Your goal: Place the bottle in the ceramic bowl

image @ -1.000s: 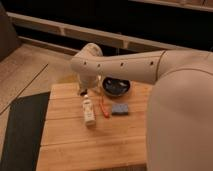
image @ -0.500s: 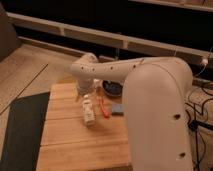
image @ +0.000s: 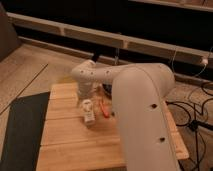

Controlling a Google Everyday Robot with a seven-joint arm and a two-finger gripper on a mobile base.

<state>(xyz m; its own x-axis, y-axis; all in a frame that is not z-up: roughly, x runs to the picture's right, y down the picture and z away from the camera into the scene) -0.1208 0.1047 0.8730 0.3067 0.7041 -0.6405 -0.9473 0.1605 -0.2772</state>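
Note:
The small cream-white bottle (image: 88,113) stands upright on the wooden table (image: 65,142), left of the table's middle. My gripper (image: 85,97) hangs from the white arm (image: 142,100) right over the bottle's top, very close to it or touching it. The dark ceramic bowl is hidden behind the arm.
A thin orange-red object (image: 104,108) lies on the table just right of the bottle. A dark mat (image: 20,130) covers the floor left of the table. Cables (image: 197,107) lie on the floor at the right. A dark wall with a ledge runs along the back.
The arm has swung further across the table and now hides the bowl and the blue thing beside it. The gripper has come down onto the bottle's top.

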